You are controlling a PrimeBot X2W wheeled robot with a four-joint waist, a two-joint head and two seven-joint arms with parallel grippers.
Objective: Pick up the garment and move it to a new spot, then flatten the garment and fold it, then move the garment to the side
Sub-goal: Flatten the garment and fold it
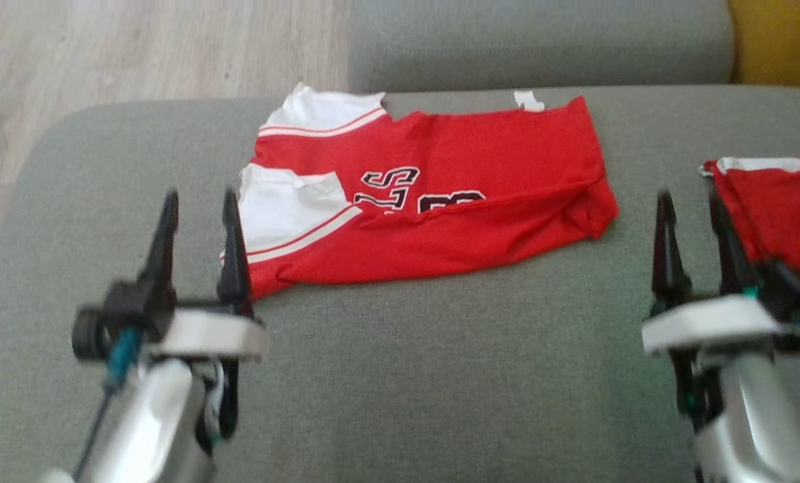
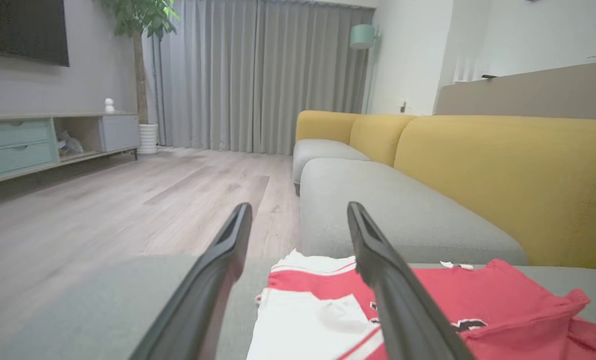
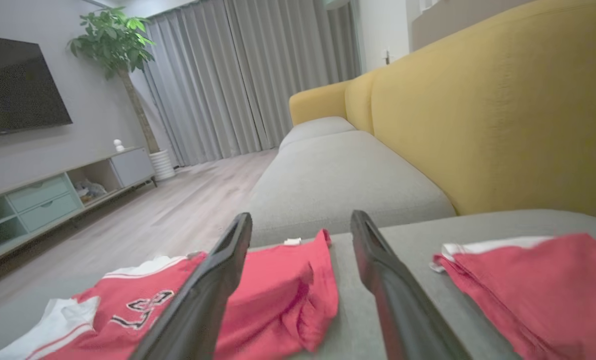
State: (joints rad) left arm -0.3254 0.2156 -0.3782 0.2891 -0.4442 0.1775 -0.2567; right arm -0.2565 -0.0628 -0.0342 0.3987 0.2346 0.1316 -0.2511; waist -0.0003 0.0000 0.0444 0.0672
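The head view is soft with blur, so fine detail on the grey seat cushion point(image 1: 440, 349) is hard to read. The red and white jersey point(image 1: 433, 215) lies folded on the far middle part of that cushion. Its black, white-edged lettering point(image 1: 389, 184) is half tucked under a fold, and only an "S" and fragments of other characters can be made out. A small white tag point(image 1: 528, 100) pokes out at the jersey's far edge, towards the cushion's back.

A second red garment point(image 1: 775, 201) sits at the cushion's right side and is cut off by the frame, so its full shape cannot be told.

The left gripper point(image 1: 200, 198) hangs over the cushion's near left part with its two dark fingers spread wide and nothing between them. Its inner finger overlaps the jersey's white sleeve in the head view, and whether it touches the cloth cannot be told. The right gripper point(image 1: 689, 198) is over the cushion's near right part, likewise fully spread and empty. Its outer finger crosses in front of the second garment.

From the right wrist, the jersey point(image 3: 273, 290) shows behind the left finger and the second garment point(image 3: 527, 280) lies beyond the right one. The yellow backrest point(image 3: 477, 115) rises behind the cushion.

Across the floor from the cushion, the left wrist view shows a media cabinet point(image 2: 23, 145). Its open compartment holds a small object point(image 2: 70, 142) too blurred to identify.
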